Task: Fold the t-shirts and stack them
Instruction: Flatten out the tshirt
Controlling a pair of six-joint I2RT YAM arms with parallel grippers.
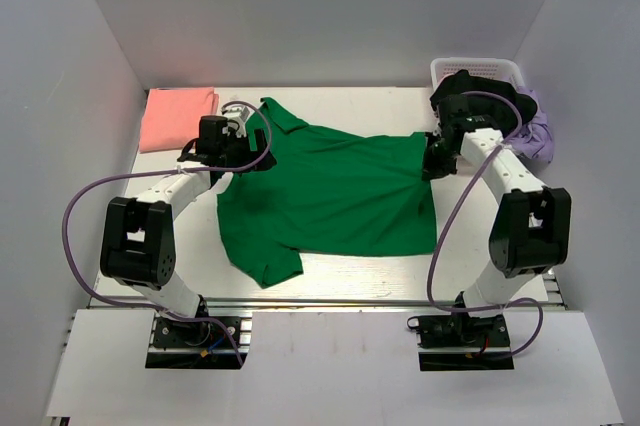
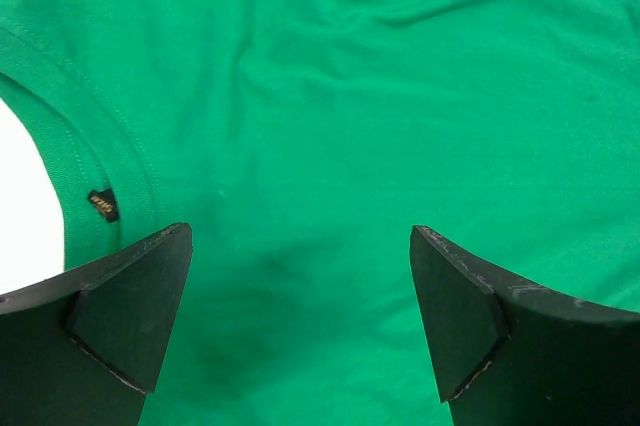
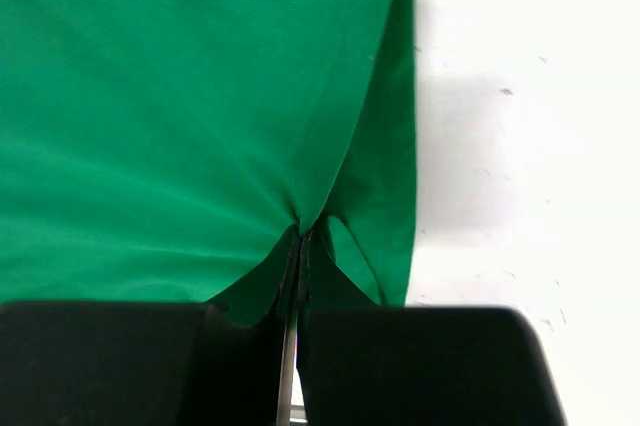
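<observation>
A bright green t-shirt (image 1: 330, 196) lies spread across the middle of the table, its collar toward the left. My left gripper (image 1: 228, 158) hovers over its collar end with jaws wide open; in the left wrist view the gripper (image 2: 300, 316) has only green cloth (image 2: 350, 96) between its fingers, with the neck band and a small label (image 2: 103, 205) at the left. My right gripper (image 1: 436, 160) is shut on the shirt's right edge; the right wrist view shows the cloth (image 3: 200, 96) puckering into the pinch of the gripper (image 3: 300, 251). A folded salmon-pink t-shirt (image 1: 178, 116) lies at the back left.
A white basket (image 1: 488, 68) stands at the back right corner with a purple cloth (image 1: 541, 132) beside it. White walls enclose the table on three sides. Purple cables loop from both arms. Bare white tabletop (image 3: 520, 146) shows right of the shirt's edge.
</observation>
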